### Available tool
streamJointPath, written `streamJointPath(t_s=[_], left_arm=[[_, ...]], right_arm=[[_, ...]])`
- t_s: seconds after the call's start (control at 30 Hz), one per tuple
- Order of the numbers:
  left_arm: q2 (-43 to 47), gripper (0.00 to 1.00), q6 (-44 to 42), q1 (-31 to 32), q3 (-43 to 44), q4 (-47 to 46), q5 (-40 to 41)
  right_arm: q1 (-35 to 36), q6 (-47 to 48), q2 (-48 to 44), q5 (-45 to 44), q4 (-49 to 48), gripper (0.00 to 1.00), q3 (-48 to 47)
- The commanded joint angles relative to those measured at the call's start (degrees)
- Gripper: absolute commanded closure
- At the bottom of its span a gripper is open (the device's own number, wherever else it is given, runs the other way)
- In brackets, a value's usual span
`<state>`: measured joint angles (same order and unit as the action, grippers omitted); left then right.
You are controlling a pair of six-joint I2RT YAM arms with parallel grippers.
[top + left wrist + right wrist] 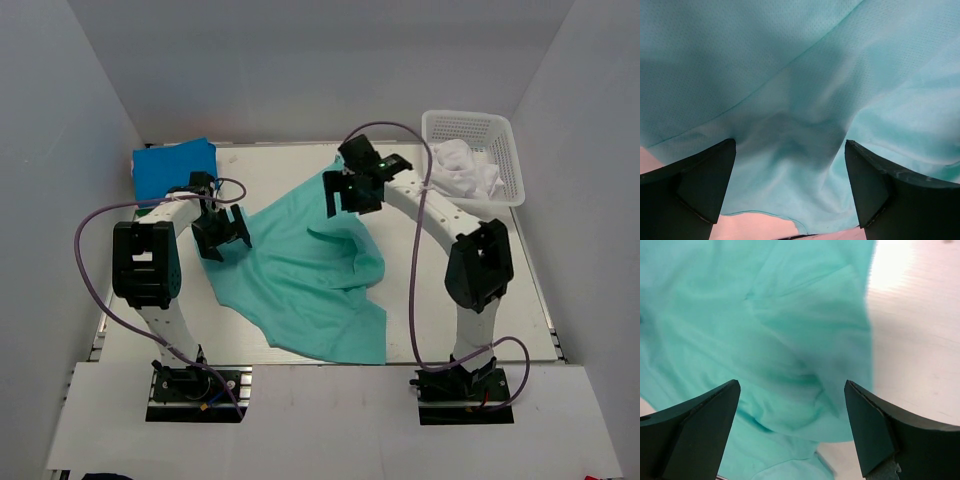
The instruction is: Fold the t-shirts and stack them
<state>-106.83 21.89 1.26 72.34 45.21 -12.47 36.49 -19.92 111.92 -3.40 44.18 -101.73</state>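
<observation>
Teal-green t-shirt [310,285] lying crumpled across the middle of the surface [280,170]. I see both arms bent inward above it: left end effector [225,242] at its left edge, right end effector [350,198] at its far corner, each with fingers spread apart.

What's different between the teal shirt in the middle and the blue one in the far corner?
The teal shirt lies spread open and rumpled mid-table; the blue shirt is folded into a compact rectangle at the far left corner. The teal shirt covers far more table than the blue shirt. Both are plain-coloured and rest on the table.
</observation>
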Motion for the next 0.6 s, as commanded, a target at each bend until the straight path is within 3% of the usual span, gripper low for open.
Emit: streamJointPath(t_s=[0.0,0.1,0.57], left_arm=[[2.59,0.00,-0.09,0.33,0.43,0.49,2.01],[1.88,0.00,-0.09,0.33,0.96,1.11,3.41],[-0.40,0.00,1.58,0.33,2.11,2.68,6.74]], right_arm=[[-4.13,-2.31,-1.27,-2.12,-0.95,0.10,2.15],[-4.76,-1.79,2.23,-16.31,1.85,0.10,0.22],[-5.03,-1.07,17.28,-28.15,5.12,0.10,-6.63]])
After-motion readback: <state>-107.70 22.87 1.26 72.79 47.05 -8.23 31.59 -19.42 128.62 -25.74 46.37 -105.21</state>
